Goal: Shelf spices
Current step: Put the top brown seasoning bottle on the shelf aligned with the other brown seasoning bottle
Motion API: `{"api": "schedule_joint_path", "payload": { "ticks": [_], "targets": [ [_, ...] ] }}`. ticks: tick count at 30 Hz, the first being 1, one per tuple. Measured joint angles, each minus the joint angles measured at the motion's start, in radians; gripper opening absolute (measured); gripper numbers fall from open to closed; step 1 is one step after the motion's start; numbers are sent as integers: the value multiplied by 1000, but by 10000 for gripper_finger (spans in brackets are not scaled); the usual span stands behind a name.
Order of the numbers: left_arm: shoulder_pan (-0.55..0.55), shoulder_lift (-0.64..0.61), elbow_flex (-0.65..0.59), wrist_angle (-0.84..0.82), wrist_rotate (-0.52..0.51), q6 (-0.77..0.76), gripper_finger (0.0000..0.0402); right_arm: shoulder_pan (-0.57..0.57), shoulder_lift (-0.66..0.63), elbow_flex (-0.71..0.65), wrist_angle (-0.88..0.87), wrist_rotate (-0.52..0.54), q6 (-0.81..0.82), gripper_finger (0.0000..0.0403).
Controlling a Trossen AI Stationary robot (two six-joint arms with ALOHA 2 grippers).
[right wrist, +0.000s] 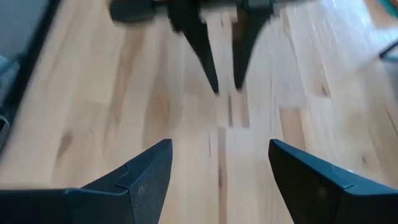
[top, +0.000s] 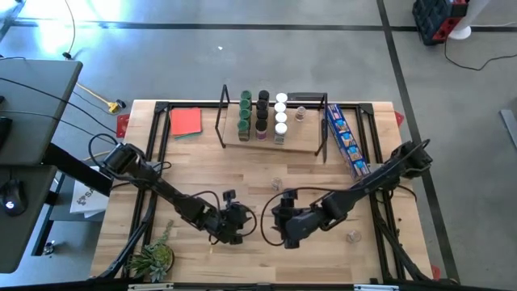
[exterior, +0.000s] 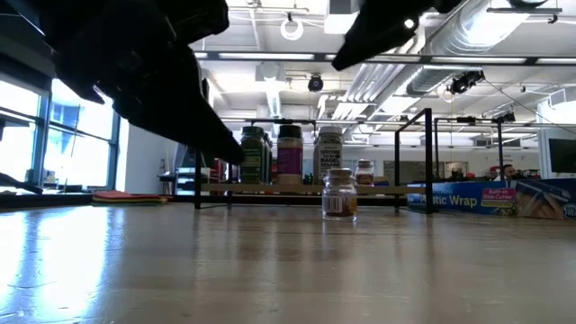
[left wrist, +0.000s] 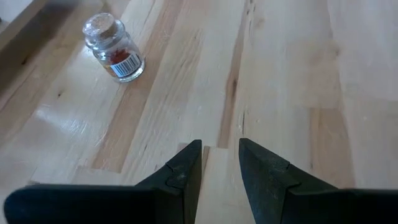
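**Ana:** Nearest to the low camera is only bare table (exterior: 288, 270). Behind it one clear jar (exterior: 339, 193) stands upright and alone on the wood, and behind that jar is the shelf (exterior: 297, 189).

**Ben:** Where are the two grippers?

**Ana:** From above, both are low over the front middle of the table, facing each other and near to each other. The left gripper (top: 245, 220) is on the left side, the right gripper (top: 271, 222) on the right side.

**Ben:** Do they hold something?

**Ana:** No. The left fingers (left wrist: 186, 171) stand a little apart, with only bare wood in the narrow gap. The right fingers (right wrist: 146, 174) are wide apart, also with nothing between them. Past them, the right wrist camera sees the left gripper pointing toward it.

**Ben:** And the spices?

**Ana:** Most spices (top: 262, 118) stand on the shelf in three rows: green lids, then black lids, then white lids. One more jar (top: 300, 113) stands on the shelf just beside the white row. Two jars are off the shelf: the clear jar in the middle of the table, and another one (top: 353, 236) near the front right, beside the right arm.

**Ben:** What else is on the table?

**Ana:** A red square (top: 186, 122) left of the shelf, a blue packet (top: 347, 141) right of it, and a plant (top: 153, 257) at the front left corner.
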Motion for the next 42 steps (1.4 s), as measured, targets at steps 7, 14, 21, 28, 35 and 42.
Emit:
{"api": "schedule_joint_path", "payload": {
  "ticks": [7, 14, 21, 28, 35, 42],
  "targets": [
    [-26, -83, 0, -113, -89, 26, 103, -17, 1, -112, 58, 7, 4, 261],
    [-34, -126, -3, -258, -192, -17, 103, -93, 1, -261, 319, 35, 60, 261],
    [-30, -125, -58, -263, -156, -76, 103, -174, 0, -317, 415, -15, 52, 261],
    [-45, -125, -102, -254, -156, -195, 103, -188, -3, -294, 403, -7, -31, 261],
    [-67, -125, -102, -246, -156, -197, 103, -245, -11, -233, 232, 51, -49, 261],
    [-70, -125, -102, -233, -156, -192, 103, -311, 21, -233, 172, -60, -28, 261]
  ]
}}
